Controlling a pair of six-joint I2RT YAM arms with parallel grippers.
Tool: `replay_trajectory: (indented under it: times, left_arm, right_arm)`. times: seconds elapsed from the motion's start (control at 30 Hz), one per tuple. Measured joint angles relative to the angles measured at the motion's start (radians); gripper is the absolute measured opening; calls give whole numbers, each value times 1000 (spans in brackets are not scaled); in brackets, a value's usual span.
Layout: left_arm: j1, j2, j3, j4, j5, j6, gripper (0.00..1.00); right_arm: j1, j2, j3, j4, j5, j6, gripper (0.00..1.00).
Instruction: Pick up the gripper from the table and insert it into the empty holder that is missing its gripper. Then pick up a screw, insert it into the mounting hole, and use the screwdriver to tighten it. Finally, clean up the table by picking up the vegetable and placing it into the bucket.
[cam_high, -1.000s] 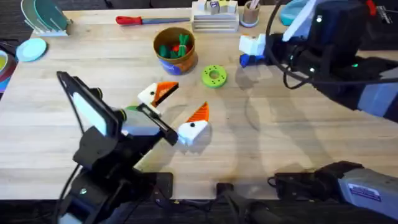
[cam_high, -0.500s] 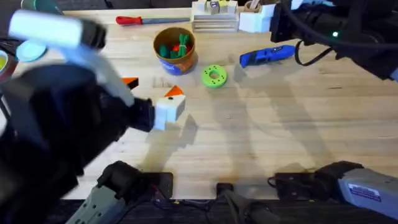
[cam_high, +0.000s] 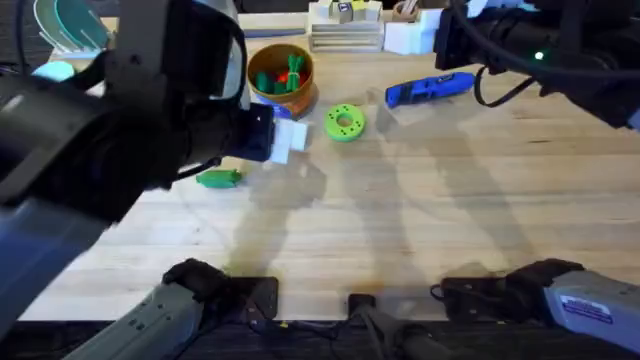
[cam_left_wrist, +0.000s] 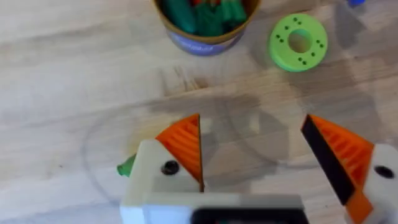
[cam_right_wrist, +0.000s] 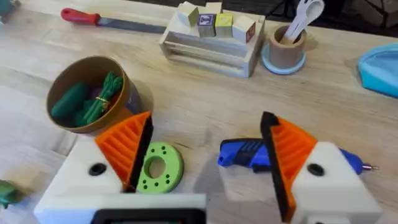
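I take the bucket (cam_high: 281, 80) as my landmark; it sits on the table (cam_high: 420, 240) with green toy pieces already inside. My left gripper (cam_left_wrist: 273, 168) hangs just in front of it, fingers spread apart and empty. My right gripper (cam_right_wrist: 205, 165) is off to the bucket's right, also parted with nothing held, above the screwdriver (cam_high: 430, 88). The green disc (cam_high: 344, 122) lies just right of the bucket. The vegetable (cam_high: 219, 178) lies flat in front of the bucket, to its left, partly under my left arm, so its shape is hard to read. I judge it light, thin, probably slippery plastic; I would pinch it across its narrow middle.
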Motion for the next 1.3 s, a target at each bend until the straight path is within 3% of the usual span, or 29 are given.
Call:
replay_trajectory:
  times: [0.1,0.27,0.4,0.57,0.7,0.93,1.17,1.3]
  left_arm:
    - [96,76,0,-1,66,-47,990]
    - [316,212,0,-25,192,-99,992]
    - [411,287,0,-36,230,-96,993]
    - [422,375,0,-71,211,-91,996]
    - [420,428,0,-147,127,-160,993]
    - [420,423,0,-209,61,-418,993]
    - [420,409,2,-220,63,-714,993]
    - [420,409,2,-206,67,-841,993]
  right_arm:
    - [0,0,0,-3,0,0,991]
    - [0,0,0,-4,0,0,991]
    - [0,0,0,-17,0,0,991]
    - [0,0,0,-33,0,0,992]
    - [0,0,0,-50,0,0,991]
    - [0,0,0,-62,0,0,991]
    - [0,0,0,-62,0,0,992]
    - [0,0,0,-62,0,0,991]
